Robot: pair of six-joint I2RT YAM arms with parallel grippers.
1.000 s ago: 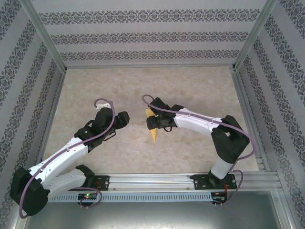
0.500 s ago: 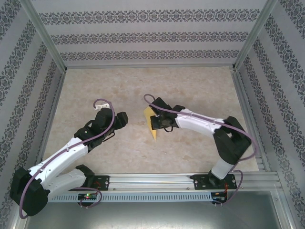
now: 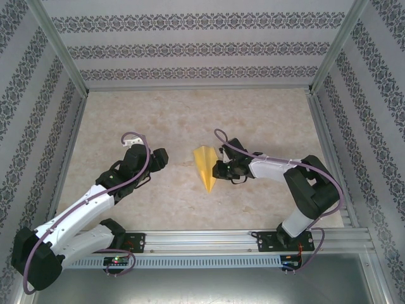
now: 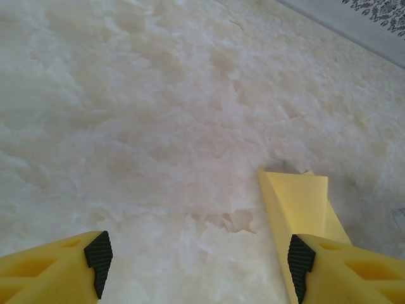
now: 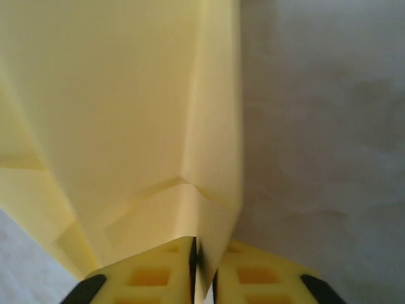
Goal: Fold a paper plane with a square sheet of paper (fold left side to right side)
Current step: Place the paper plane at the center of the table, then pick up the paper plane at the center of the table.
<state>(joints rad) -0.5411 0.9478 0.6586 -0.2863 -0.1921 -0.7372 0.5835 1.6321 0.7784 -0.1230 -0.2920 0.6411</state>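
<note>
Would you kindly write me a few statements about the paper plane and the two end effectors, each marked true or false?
1. The right end effector pinches an edge of the paper plane. True.
2. The left end effector is closed on the paper plane. False: it is open, with nothing between its fingers, and it is apart from the plane.
3. In the top view the paper plane lies between the two end effectors. True.
4. The plane's pointed tip aims at the far wall. False: the tip points toward the near side.
</note>
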